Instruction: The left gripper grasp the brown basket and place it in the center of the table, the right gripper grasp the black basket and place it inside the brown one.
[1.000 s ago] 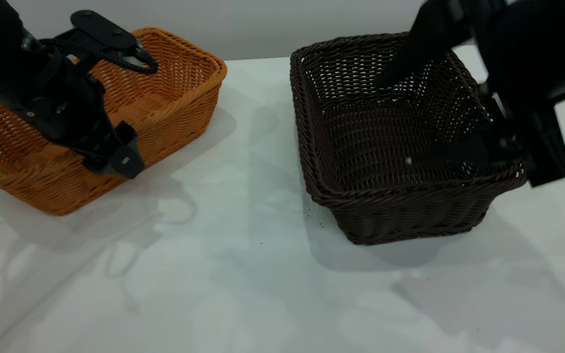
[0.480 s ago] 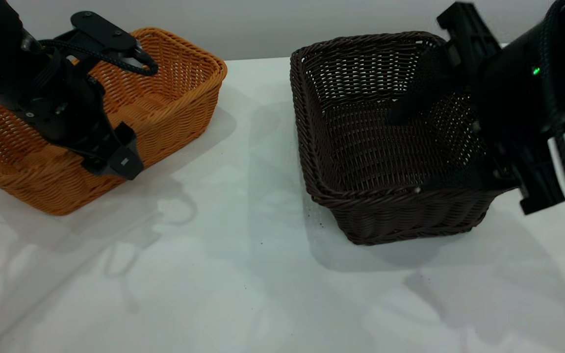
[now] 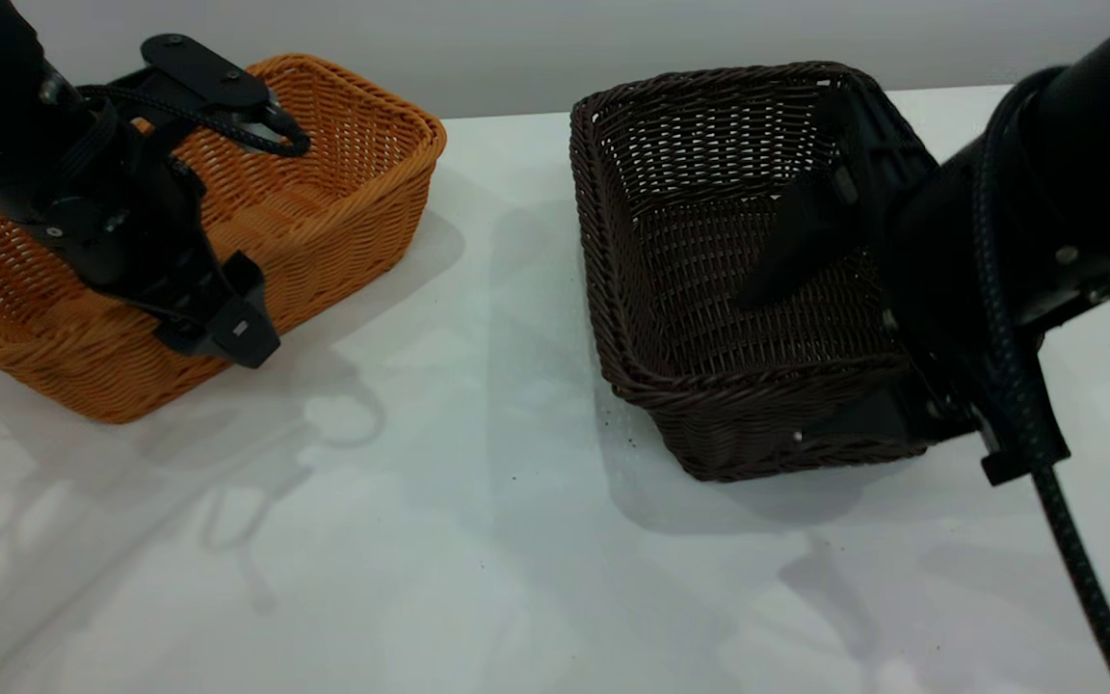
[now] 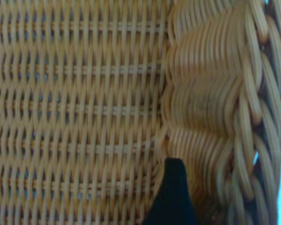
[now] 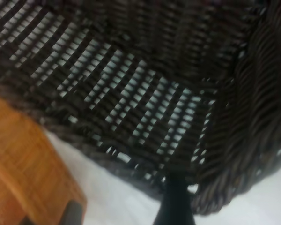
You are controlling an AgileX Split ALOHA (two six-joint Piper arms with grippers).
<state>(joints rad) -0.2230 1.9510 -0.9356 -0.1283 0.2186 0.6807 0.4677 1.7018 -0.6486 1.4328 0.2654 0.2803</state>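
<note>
Bench (image 3: 478,540): the white surface carries both baskets, well apart, and its middle ground between the two end effectors is bare. Neither placement is done.

Brown basket (image 3: 343,193): it sits flat on the bench under the left end effector, at that arm's side and not at the centre. No lift or shift toward the middle is evident.

Black basket (image 3: 700,280): it sits flat on the bench directly at the right end effector, apart from the brown basket and not inside it.

Left end effector (image 3: 203,236): it straddles the near wall of the brown basket, one jaw outside, one finger tip showing inside against the weave in the left wrist view. Whether it is clenched on the rim cannot be told.

Right end effector (image 3: 791,361): spread wide, one tapered finger reaches into the black basket, the other lies outside its near wall. Nothing is gripped.

Judgement: both arms are at the grasping stage; carrying the brown basket to the centre and nesting the black one remain outstanding.
</note>
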